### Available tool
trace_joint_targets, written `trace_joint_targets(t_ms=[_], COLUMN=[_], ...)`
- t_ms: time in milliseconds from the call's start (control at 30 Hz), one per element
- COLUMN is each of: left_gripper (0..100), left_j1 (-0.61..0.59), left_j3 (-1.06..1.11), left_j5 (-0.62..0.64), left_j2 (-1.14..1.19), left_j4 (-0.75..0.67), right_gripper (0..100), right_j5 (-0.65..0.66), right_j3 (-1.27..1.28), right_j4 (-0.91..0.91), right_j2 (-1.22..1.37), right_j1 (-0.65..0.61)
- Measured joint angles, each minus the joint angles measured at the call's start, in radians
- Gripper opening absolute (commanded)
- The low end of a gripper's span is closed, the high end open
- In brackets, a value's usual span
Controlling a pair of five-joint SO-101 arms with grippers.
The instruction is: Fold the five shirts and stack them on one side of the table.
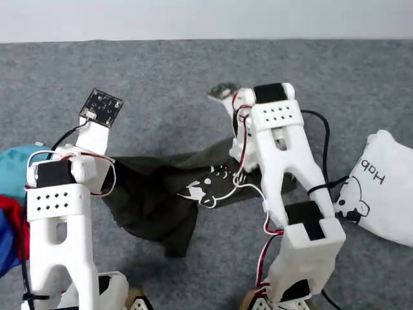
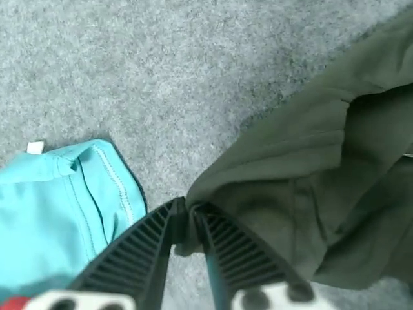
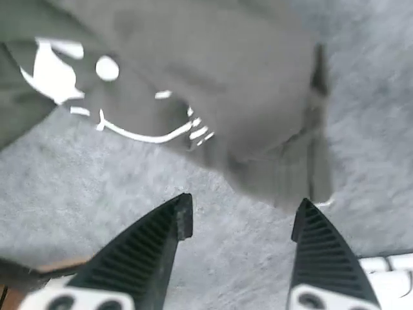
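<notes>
I have the dark green shirt (image 1: 168, 194) lying crumpled in the middle of the grey counter (image 1: 161, 77), between my two arms, with its white print (image 1: 206, 187) facing up near the right arm.

My left gripper (image 2: 187, 213) is closed on the green shirt's edge on the left-arm side. A thin fold of cloth is pinched between the ribbed fingers (image 2: 145, 245), and from that point the fabric bunches away in loose folds.

My right gripper (image 3: 242, 219) is spread wide and holds nothing. It hangs above bare counter just beside the green shirt's hem, with the white print farther along the cloth from it.

A teal shirt (image 2: 51, 206) lies near the green shirt on the left-arm side. A strip of counter shows between the two, so they are apart. A red shirt (image 1: 10, 219) and a blue shirt (image 1: 6, 252) are bunched against the teal one, farther again from the green shirt, at the counter's edge.

On the opposite side of the green shirt, past the right arm and well apart from it, a white shirt (image 1: 384, 194) with dark print lies folded flat.
</notes>
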Motion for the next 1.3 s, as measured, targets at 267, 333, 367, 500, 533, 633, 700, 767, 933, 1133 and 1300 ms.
trace_joint_targets(t_ms=[267, 333, 367, 500, 533, 633, 700, 767, 933, 1133, 1300], left_gripper=[1, 1, 1, 1, 1, 1, 1, 1, 1, 1, 1], left_j1=[0.000, 0.000, 0.000, 0.000, 0.000, 0.000, 0.000, 0.000, 0.000, 0.000, 0.000], left_j3=[0.000, 0.000, 0.000, 0.000, 0.000, 0.000, 0.000, 0.000, 0.000, 0.000, -0.046], left_j5=[0.000, 0.000, 0.000, 0.000, 0.000, 0.000, 0.000, 0.000, 0.000, 0.000, 0.000], left_j2=[0.000, 0.000, 0.000, 0.000, 0.000, 0.000, 0.000, 0.000, 0.000, 0.000, 0.000], left_j4=[-0.014, -0.014, -0.014, -0.014, -0.014, -0.014, -0.014, -0.014, -0.017, -0.038, -0.048], right_gripper=[25.7, 25.7, 25.7, 25.5, 25.0, 17.2, 10.2, 5.4, 3.1, 1.2, 1.2], right_j5=[0.002, 0.000, 0.000, 0.002, 0.003, 0.003, 0.003, 0.005, 0.064, 0.086, 0.126], right_j3=[0.000, -0.002, -0.011, -0.110, -0.140, -0.224, -0.279, -0.322, -0.388, -0.502, -0.575], right_j4=[-0.069, -0.091, -0.098, -0.110, -0.110, -0.110, -0.110, -0.107, -0.051, 0.000, 0.000], right_j2=[0.094, 0.132, 0.153, 0.247, 0.272, 0.344, 0.379, 0.404, 0.437, 0.437, 0.390], right_j1=[0.008, 0.020, 0.021, 0.018, 0.018, 0.032, 0.048, 0.049, 0.043, 0.077, 0.106])
